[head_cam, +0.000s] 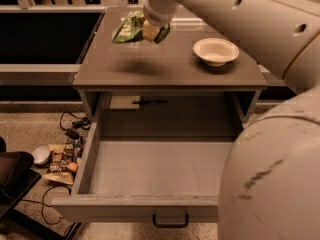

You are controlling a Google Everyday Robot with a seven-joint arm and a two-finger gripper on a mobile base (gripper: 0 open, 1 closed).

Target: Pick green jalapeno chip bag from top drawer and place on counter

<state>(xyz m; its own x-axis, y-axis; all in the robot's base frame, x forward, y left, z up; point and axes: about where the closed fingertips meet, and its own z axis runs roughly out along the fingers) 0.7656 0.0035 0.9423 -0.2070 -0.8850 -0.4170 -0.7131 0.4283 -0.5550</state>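
The green jalapeno chip bag (129,28) hangs in my gripper (150,31) above the back left part of the counter (165,64), casting a shadow on the surface below. The gripper is shut on the bag's right end, and the white arm reaches in from the upper right. The top drawer (155,166) is pulled fully open below the counter, its flat grey bottom bare, with the dark handle (170,220) at its front edge. My arm's bulk hides the drawer's right side.
A white bowl (216,50) sits on the counter's right side. On the floor at left lie cables, dark brown-orange snack packets (62,161) and a small white bowl (41,154). Long grey ledges run to the left and right behind the counter.
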